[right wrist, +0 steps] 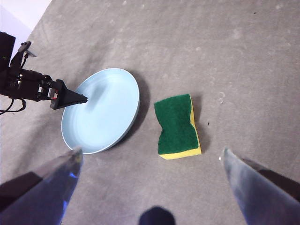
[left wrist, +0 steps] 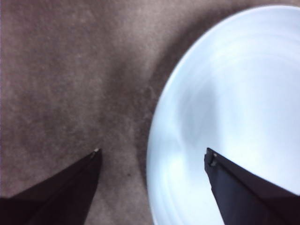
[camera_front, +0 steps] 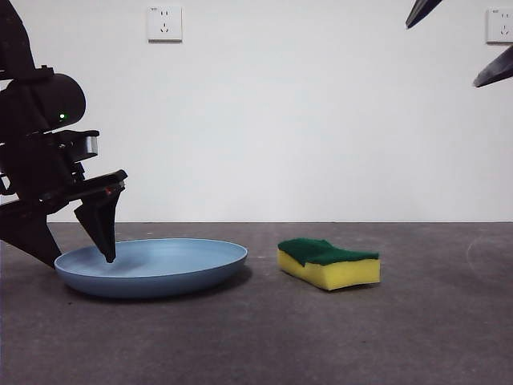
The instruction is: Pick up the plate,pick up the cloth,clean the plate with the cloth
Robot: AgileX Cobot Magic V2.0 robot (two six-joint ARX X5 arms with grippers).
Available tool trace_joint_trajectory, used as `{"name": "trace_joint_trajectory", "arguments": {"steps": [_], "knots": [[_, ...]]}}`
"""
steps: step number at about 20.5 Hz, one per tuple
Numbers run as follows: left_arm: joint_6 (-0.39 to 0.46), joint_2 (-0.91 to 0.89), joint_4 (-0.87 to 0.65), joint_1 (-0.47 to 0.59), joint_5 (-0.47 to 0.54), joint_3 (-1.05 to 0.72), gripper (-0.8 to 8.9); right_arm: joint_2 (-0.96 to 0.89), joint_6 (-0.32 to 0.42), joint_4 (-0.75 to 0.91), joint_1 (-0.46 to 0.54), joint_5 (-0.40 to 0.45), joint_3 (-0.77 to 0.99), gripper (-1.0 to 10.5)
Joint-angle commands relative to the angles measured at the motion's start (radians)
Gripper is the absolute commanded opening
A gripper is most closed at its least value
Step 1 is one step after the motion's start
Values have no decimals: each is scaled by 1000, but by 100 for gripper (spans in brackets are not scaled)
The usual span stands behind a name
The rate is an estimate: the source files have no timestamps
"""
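From the front, the wide, round, light blue plate (camera_front: 152, 266) lies flat on the grey table (camera_front: 417, 329). The small yellow sponge block with a dark green top, the cloth (camera_front: 329, 262), sits near it, not touching. The left gripper (camera_front: 80, 241) is down at the plate's far-left edge, and one black jaw tip points into the dish. The right gripper (camera_front: 457, 44) waits high up in a corner.

In the left wrist view, the left gripper (left wrist: 152, 157) has its jaws wide apart, one over the plate (left wrist: 234, 108) and one over bare table (left wrist: 61, 70). The rim runs between them. It holds nothing yet.

In the right wrist view, the right gripper (right wrist: 150, 157) is also spread wide and empty, high above the plate (right wrist: 101, 112) and the cloth (right wrist: 177, 125).

To grab well, I think the left gripper should slip one jaw under the rim and one on top, then squeeze slowly so the plate does not slide.
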State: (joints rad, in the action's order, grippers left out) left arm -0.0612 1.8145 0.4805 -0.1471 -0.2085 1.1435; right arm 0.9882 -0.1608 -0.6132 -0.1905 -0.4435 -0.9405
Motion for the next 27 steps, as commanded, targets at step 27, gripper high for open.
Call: {"name": "trace_joint_trajectory", "arguments": {"steps": [27], "knots": [[63, -315, 124, -4, 19, -5, -7, 543, 239, 65, -295, 327, -247, 496]]}}
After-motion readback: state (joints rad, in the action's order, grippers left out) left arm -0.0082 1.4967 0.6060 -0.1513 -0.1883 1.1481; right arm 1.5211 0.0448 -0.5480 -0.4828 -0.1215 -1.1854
